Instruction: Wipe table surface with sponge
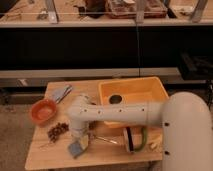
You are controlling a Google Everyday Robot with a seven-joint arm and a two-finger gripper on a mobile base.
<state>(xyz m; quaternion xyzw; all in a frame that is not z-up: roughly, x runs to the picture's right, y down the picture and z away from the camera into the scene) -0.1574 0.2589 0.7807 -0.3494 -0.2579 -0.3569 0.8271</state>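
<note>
White arm's two-finger gripper (80,141), at front-left of light tan wooden table surface (47,156), clamped on small flat blue-grey sponge (75,149) lying on it. Round orange bowl (43,111) near, to the left.

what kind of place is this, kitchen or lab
Probably a robot lab or workshop, not a kitchen. A small table is staged with a tub and a bowl, cluttered shelving runs behind, and a robot's pincer presses a sponge near the table's front left.
</note>
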